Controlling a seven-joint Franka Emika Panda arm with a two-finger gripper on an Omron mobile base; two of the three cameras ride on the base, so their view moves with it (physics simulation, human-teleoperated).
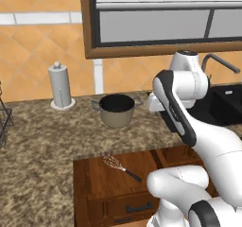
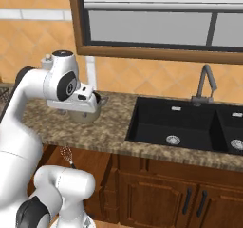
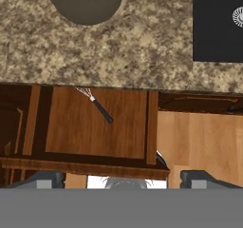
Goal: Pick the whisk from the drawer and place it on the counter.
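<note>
Whisk [image 1: 121, 167] lies flat on the drawer [image 1: 99, 183] bottom, toward the back, wire head nearest the counter [image 1: 42, 141] edge, black handle angled outward. From the hand camera the whisk [image 3: 96, 106] has its head partly cut off under the counter overhang. In the right base view only the head [image 2: 67, 153] shows; the arm covers the rest. Drawer stands open. Fingers [image 3: 45, 179] are spread wide, nothing between them, tips only partly seen, high above the drawer front. Pot [image 1: 116, 109] stands on the counter behind the drawer; paper towel roll [image 1: 60, 86] left of it. Sink [image 2: 182, 125] right, largely hidden by the arm in the left view.
</note>
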